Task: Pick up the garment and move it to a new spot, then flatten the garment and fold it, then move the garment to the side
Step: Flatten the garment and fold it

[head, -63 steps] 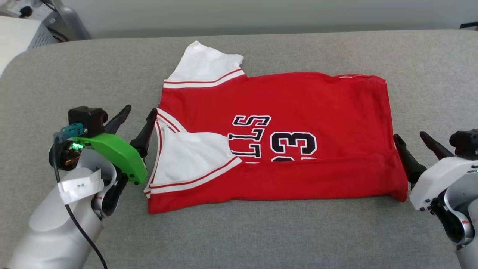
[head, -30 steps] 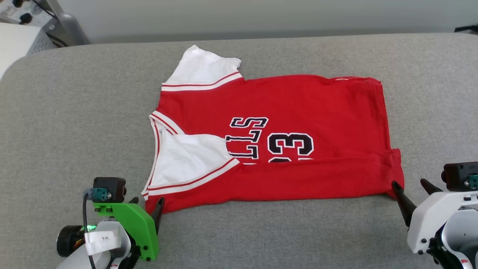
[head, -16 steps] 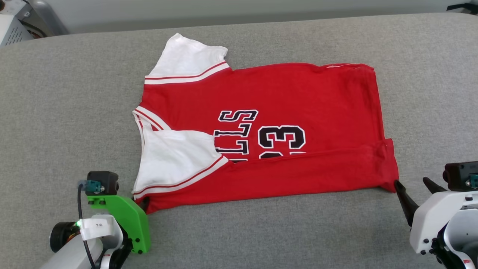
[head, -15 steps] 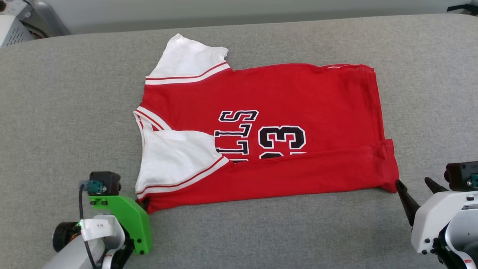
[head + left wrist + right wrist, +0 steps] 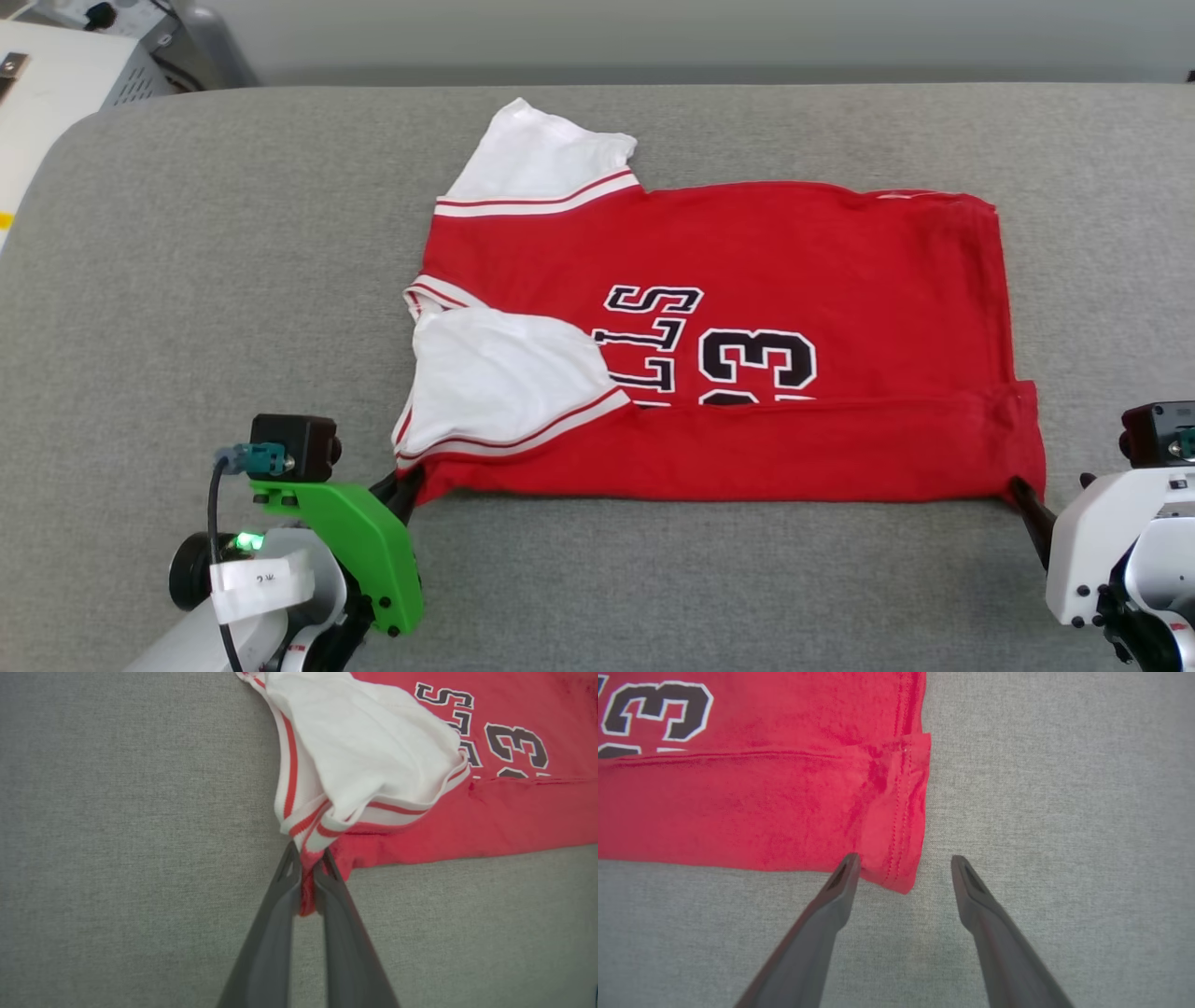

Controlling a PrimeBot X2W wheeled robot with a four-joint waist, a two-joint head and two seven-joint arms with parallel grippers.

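Observation:
The garment [image 5: 747, 327], a red T-shirt with white sleeves and black lettering, lies partly folded on the grey padded table [image 5: 233, 280], its near long edge turned up over the print. My left gripper [image 5: 408, 485] is shut on the garment's near-left corner; in the left wrist view the red fabric [image 5: 306, 891] is pinched between its fingers [image 5: 280, 905] and the white sleeve [image 5: 369, 746] bunches above. My right gripper [image 5: 903, 868] stands open with the garment's near-right hem corner [image 5: 896, 868] between its fingers, which do not press on it; its left finger [image 5: 1027, 499] shows in the head view.
The grey table surface [image 5: 1064, 788] spreads wide around the garment. A white cabinet with equipment [image 5: 65, 65] stands past the far left corner. A pale wall runs behind the table's far edge.
My left gripper has closed on the garment's near-left corner, bunching the fabric there. The head view has shifted. The right gripper stays open at the near-right corner.

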